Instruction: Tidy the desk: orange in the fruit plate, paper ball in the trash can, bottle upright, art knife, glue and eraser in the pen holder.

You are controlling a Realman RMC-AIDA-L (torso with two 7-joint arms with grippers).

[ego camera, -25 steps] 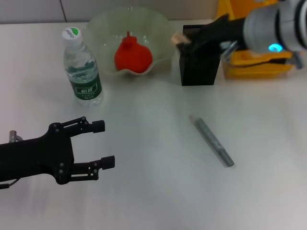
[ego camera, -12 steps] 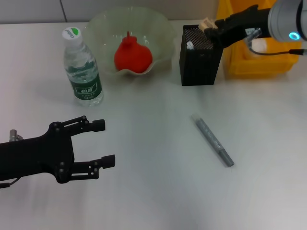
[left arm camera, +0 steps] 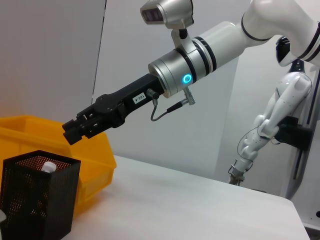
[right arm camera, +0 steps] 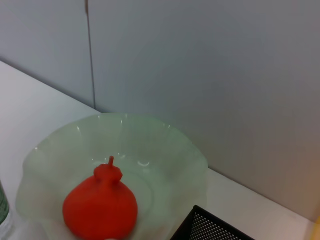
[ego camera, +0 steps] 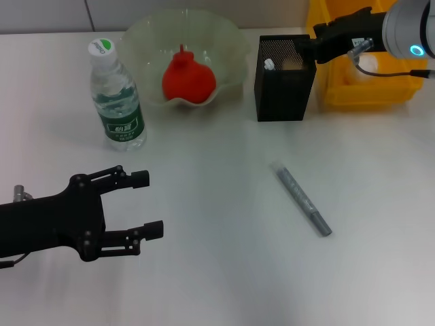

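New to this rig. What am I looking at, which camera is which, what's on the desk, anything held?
It is a two-armed robot tidying a desk. One picture looks down from its head; the other two come from cameras on its wrists.

Head view: the left gripper hangs open and empty low over the near side of the desk. The right gripper is at the back, just beside the top of the black mesh pen holder; nothing shows in it.

On the desk: an upright water bottle, a red fruit in the clear fruit plate, a grey art knife lying loose, and a yellow bin to the right of the holder.
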